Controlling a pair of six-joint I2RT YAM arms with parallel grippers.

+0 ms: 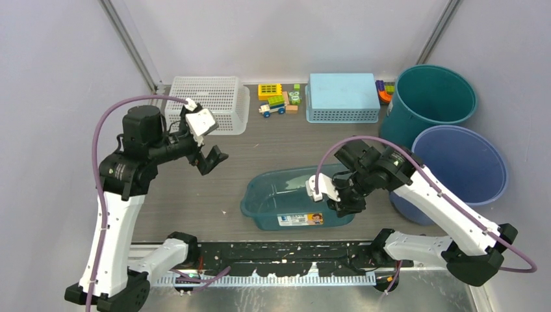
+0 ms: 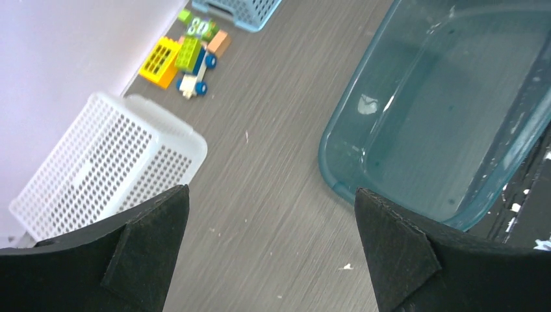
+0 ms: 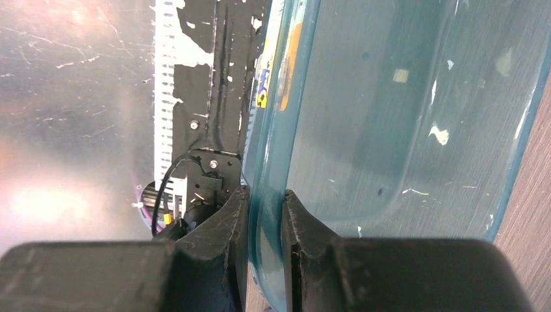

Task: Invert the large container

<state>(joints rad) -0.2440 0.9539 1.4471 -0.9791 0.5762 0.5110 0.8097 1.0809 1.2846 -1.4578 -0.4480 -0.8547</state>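
Right gripper (image 3: pixel 263 201) clenched on smooth rim of translucent teal container (image 1: pixel 282 195), left gripper (image 2: pixel 271 192) spread, apparently empty

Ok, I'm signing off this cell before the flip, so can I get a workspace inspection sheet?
Surface: grey wood-grain table, small white flecks.
Job's things: teal container upright, open side up, empty.
Clutter: white basket, blue basket, toy bricks, teal bucket, blue bucket, along the far and right edges.
Grippers: right gripper shut on the container's rim; left gripper open, holding nothing.
Cables: left purple cable, right purple cable, both looping free of the container.
Surroundings: plain grey walls.
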